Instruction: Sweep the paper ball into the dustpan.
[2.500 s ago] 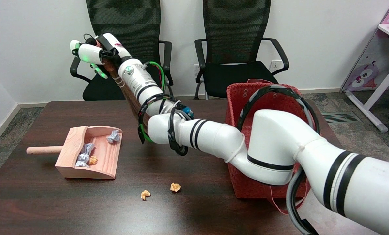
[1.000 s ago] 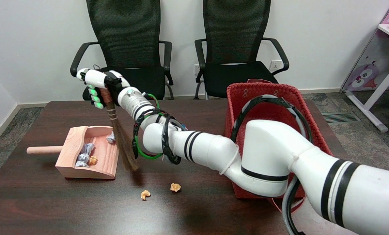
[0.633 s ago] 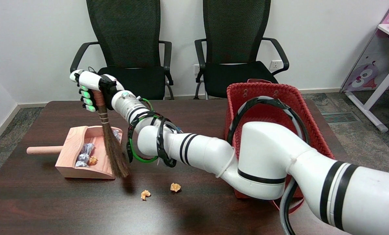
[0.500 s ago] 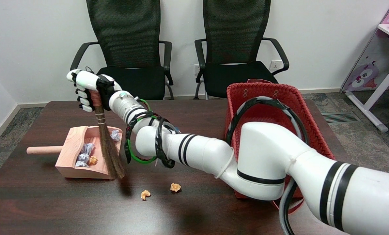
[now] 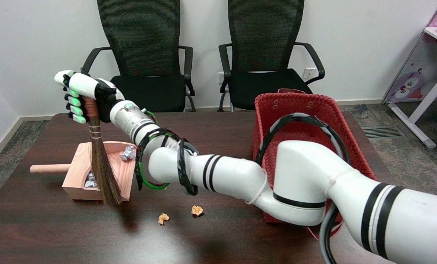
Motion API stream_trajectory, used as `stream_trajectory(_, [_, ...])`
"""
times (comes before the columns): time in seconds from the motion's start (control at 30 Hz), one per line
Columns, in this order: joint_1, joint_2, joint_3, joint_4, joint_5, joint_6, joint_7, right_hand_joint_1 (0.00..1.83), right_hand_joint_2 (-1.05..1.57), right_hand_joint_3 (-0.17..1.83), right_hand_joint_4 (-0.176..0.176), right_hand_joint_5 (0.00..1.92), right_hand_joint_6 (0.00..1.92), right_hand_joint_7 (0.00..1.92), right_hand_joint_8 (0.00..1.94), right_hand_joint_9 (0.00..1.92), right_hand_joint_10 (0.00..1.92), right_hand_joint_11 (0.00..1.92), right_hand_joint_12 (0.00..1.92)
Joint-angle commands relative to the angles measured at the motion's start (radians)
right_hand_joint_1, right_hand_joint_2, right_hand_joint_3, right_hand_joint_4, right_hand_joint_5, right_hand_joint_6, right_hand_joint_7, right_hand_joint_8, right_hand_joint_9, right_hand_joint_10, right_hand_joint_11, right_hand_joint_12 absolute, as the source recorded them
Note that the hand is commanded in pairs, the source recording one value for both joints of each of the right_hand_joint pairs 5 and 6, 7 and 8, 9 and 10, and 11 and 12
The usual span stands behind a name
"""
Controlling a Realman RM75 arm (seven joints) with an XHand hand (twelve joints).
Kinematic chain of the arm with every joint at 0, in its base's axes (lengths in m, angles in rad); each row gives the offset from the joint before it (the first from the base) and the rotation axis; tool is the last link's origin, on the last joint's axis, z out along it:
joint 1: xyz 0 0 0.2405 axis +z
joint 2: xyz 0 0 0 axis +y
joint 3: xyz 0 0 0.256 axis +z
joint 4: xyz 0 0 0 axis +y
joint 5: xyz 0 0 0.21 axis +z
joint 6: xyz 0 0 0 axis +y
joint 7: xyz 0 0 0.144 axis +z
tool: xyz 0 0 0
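Two orange paper balls sit on the dark table (image 5: pixel 39 227) in head view, one (image 5: pixel 163 218) left of the other (image 5: pixel 197 210), both on the near side w/ bare wood around them, well apart from the dustpan (image 5: pixel 80 167). I see my right hand (image 5: pixel 80 98) raised at upper left, fingers wrapped tight round the top of a small broom (image 5: pixel 100 165), green lights showing on the fingers. Broom hangs nearly upright, brown bristles pointing down, tips crossing the front edge of the dustpan near its right corner; can't tell if the tips touch the table. Dustpan is pale wood, round handle sticking out to the left, open side facing right. Inside it: a silver paper ball (image 5: pixel 127 153) by the far right rim, more silver bits (image 5: pixel 91 179) lower left, partly hidden behind the bristles. Both orange balls lie right of the bristles and nearer to me, not in contact w/ broom or dustpan. My right arm (image 5: pixel 240 176) stretches from lower right across the table, cables looped at the forearm. Red woven basket (image 5: pixel 295 106) stands on the right side of the table, partly behind the arm. Two black mesh chairs (image 5: pixel 145 44) behind the table by the white wall
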Motion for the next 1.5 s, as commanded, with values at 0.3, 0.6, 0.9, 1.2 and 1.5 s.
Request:
stream_trajectory(0.3, [-0.383,0.315,0.067,-0.741,-0.144,0.583,-0.680,0.84,1.57,1.58,0.176,1.92,1.92,1.92,1.92,1.92,1.92,1.92,1.92])
stream_trajectory(0.6, [-0.491,0.344,0.075,-0.838,-0.150,0.723,-0.863,0.87,1.57,1.62,0.176,1.92,1.92,1.92,1.92,1.92,1.92,1.92,1.92])
stream_trajectory(0.9, [-0.586,0.365,0.071,-0.957,-0.171,0.794,-0.976,0.88,1.57,1.62,0.176,1.92,1.92,1.92,1.92,1.92,1.92,1.92,1.92])
stream_trajectory(1.2, [-0.680,0.369,0.067,-1.070,-0.191,0.843,-1.144,0.88,1.57,1.64,0.176,1.92,1.92,1.92,1.92,1.92,1.92,1.92,1.92])
stream_trajectory(1.5, [-0.770,0.308,0.053,-1.117,-0.258,0.939,-1.376,0.92,1.57,1.64,0.176,1.92,1.92,1.92,1.92,1.92,1.92,1.92,1.92])
